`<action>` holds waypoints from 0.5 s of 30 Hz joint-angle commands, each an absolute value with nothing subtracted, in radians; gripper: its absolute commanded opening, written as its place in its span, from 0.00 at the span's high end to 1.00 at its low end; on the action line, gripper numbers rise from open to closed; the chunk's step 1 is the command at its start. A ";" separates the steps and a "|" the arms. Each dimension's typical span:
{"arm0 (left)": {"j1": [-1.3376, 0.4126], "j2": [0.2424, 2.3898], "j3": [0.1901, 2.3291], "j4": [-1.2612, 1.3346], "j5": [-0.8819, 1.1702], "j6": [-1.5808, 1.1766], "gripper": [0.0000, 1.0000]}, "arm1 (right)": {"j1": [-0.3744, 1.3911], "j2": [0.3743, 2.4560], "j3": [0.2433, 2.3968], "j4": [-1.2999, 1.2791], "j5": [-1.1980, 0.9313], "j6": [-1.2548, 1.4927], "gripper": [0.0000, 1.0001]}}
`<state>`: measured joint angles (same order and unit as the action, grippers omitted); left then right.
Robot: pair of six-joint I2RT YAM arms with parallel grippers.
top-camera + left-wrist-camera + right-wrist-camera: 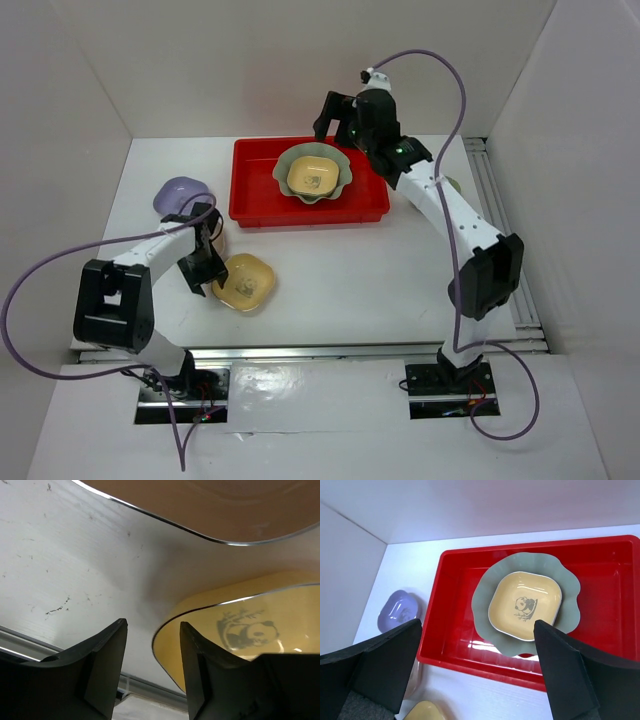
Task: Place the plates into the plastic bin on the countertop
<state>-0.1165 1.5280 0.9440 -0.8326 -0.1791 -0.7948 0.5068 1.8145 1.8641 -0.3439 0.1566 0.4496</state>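
The red plastic bin [260,212] stands at the back middle of the white countertop [350,270]. In it lies the large pale green scalloped plate [285,172] with a yellow panda dish [312,176] on top. My right gripper [335,118] hovers open above the bin [470,662], nothing between its fingers. A second yellow dish [248,282] sits at the front left. My left gripper [153,624] is open astride the rim of this dish [280,605], one finger over its inside and one outside. A tan-pink dish [200,505] lies just beyond, and a lavender dish [178,192] sits left of the bin.
White walls close in the table on the left, back and right. A metal rail [500,230] runs along the right edge and another along the front. A greenish dish edge [453,184] peeks out behind the right arm.
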 commanded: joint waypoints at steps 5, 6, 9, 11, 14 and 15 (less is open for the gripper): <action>-0.135 1.554 0.900 -0.842 -0.233 -0.888 0.41 | 0.479 1.671 1.764 -0.242 0.117 0.411 0.00; -0.153 1.545 0.900 -0.842 -0.233 -0.888 0.41 | 0.479 1.660 1.764 -0.242 0.107 0.402 0.00; -0.173 1.516 0.900 -0.853 -0.268 -0.906 0.40 | 0.454 1.660 1.755 -0.252 0.097 0.402 0.00; -0.173 1.516 0.891 -0.844 -0.268 -0.907 0.41 | 0.427 1.651 1.715 -0.236 0.072 0.402 0.00; -0.173 1.566 0.865 -0.813 -0.259 -0.919 0.69 | 0.417 1.621 1.689 -0.206 0.049 0.411 0.00; -0.173 1.578 0.865 -0.804 -0.250 -0.919 0.75 | 0.417 1.621 1.678 -0.206 0.049 0.411 0.00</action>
<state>-0.1726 1.5509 0.8913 -0.8188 -0.2390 -0.8936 0.4244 1.6749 1.6947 -0.2752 0.0780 0.4213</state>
